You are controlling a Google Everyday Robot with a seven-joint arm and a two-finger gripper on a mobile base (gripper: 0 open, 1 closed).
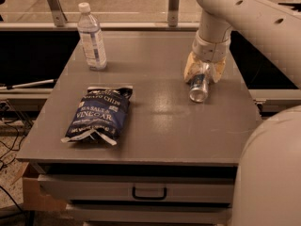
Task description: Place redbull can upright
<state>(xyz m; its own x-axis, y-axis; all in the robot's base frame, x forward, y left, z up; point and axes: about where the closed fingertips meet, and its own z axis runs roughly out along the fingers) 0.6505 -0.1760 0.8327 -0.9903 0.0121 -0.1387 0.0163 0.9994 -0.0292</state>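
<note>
Redbull can [199, 89] lying on its side, between the closing jaws

The gripper [204, 75] reaches down over the table [164, 140]. Its two tan fingers [190, 68] are closing around the can's far end, and the near end pokes out below them. A water bottle [92, 39] stands well left of the jaws. A chip bag [99, 114] lies left and nearer the front edge.
</note>
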